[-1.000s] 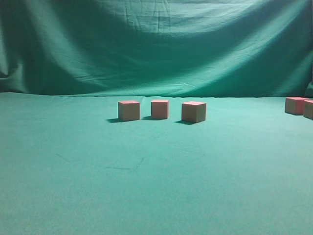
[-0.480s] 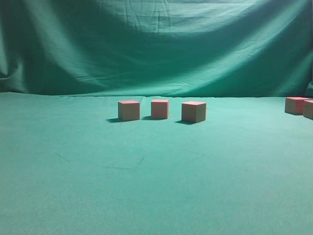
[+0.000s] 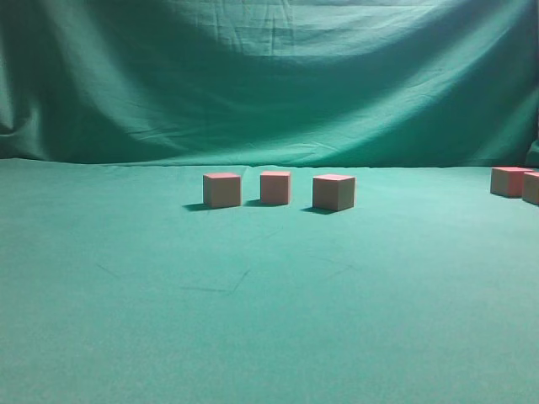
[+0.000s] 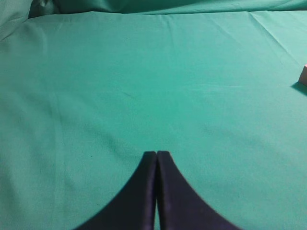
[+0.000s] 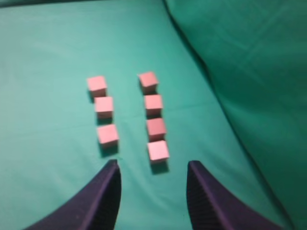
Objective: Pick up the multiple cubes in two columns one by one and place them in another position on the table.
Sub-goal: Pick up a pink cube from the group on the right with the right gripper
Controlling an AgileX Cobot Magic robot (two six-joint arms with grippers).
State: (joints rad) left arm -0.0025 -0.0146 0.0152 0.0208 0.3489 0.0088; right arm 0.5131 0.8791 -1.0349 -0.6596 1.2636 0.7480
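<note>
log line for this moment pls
left gripper shut, empty | right gripper open above two cube columns | three placed cubes mid-table

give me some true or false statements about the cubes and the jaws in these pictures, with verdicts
1. The right gripper has its jaws apart with nothing between them. True.
2. The left gripper has its jaws spread wide. False: they are pressed together.
3. In the right wrist view the cubes form a left column of three and a right column of four. True.
4. In the exterior view three cubes are stacked in a tower mid-table. False: they sit side by side on the table, apart.
5. The right gripper is clamped on the nearest cube. False: that cube lies ahead of the jaws, untouched.
</note>
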